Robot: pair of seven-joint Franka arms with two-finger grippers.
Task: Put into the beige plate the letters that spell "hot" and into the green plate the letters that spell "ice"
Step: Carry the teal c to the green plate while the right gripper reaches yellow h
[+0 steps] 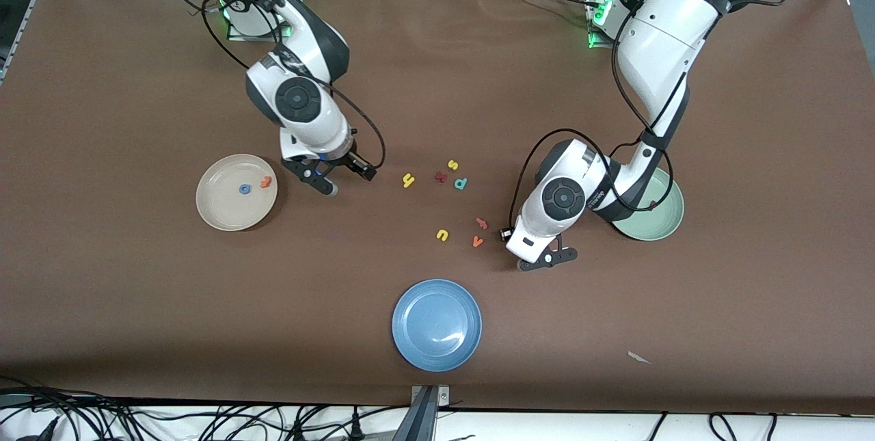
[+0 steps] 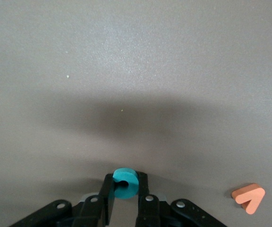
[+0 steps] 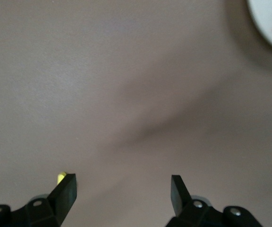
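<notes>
My left gripper [image 1: 547,260] is low over the table between the green plate [image 1: 662,221] and the loose letters, shut on the teal c [image 2: 125,183], which sits between its fingertips. Much of the green plate is hidden by the left arm. The beige plate [image 1: 217,212] holds the blue o [image 1: 245,189] and the orange t [image 1: 265,182]. My right gripper [image 1: 327,184] hovers open beside the beige plate [image 3: 270,21], empty, on the side toward the yellow h [image 1: 409,180]. I cannot see the e or the i.
Loose letters lie mid-table: yellow s [image 1: 452,165], dark red k [image 1: 441,177], teal p [image 1: 461,184], yellow u [image 1: 442,234], a reddish letter [image 1: 482,223], orange v [image 1: 477,241]. A blue plate [image 1: 437,325] sits nearer the front camera.
</notes>
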